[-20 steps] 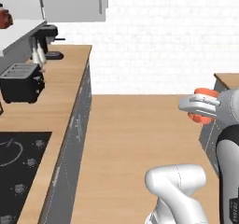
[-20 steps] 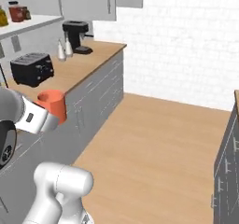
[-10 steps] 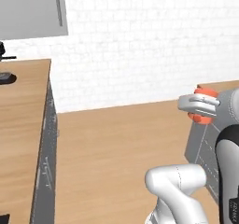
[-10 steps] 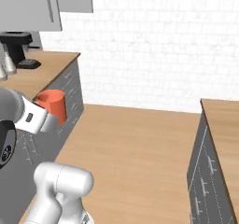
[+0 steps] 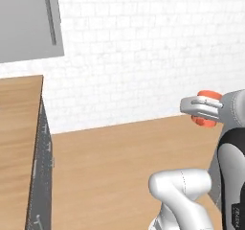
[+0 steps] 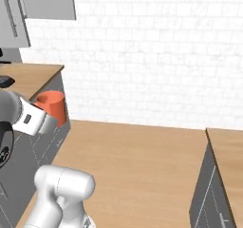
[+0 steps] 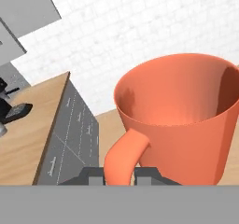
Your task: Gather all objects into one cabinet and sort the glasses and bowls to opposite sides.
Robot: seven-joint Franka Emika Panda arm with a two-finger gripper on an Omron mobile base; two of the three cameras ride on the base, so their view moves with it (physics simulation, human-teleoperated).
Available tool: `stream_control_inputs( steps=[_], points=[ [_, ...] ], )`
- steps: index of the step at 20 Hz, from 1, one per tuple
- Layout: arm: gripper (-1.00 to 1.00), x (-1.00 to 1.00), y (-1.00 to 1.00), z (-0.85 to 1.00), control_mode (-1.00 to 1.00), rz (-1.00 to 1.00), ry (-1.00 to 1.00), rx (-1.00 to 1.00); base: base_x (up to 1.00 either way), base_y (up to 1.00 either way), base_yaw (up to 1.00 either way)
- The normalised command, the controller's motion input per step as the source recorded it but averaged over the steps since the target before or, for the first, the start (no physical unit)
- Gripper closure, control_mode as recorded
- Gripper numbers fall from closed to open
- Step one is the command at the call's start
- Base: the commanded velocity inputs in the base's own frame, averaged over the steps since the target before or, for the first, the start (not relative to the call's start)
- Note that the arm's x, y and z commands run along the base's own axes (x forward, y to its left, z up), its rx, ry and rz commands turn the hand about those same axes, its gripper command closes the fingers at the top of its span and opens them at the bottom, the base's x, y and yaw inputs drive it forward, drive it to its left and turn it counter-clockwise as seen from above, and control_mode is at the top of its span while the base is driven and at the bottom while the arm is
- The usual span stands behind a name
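gripper (image 7: 119, 175) clamped on the handle of the salmon-orange cup (image 7: 179, 118), carried upright in the air above the floor (mouth up); the grey wall cabinet (image 5: 28, 20) lies well off, up and left of the cup.

I have the arm folded upright over the base, with its white elbow low and the forearm raised. The gripper (image 7: 119, 175) is held level at mid-height, its jaws clamped on the handle of the salmon-orange cup (image 7: 179, 115), which sits upright.
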Motion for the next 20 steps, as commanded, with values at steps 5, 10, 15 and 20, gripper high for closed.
stream_control_inputs(
  steps=[5, 10, 15, 20],
  points=[
    [1.00, 0.00, 0.00, 0.00, 1.00, 0.00, 0.00, 0.00, 1.00, -0.54, -0.07],
    [1.00, 0.00, 0.00, 0.00, 1.00, 0.00, 0.00, 0.00, 1.00, -0.01, -0.02],
    [1.00, 0.00, 0.00, 0.00, 1.00, 0.00, 0.00, 0.00, 1.00, 0.00, 0.00],
    [1.00, 0.00, 0.00, 0.00, 1.00, 0.00, 0.00, 0.00, 1.00, 0.00, 0.06]
  ],
)
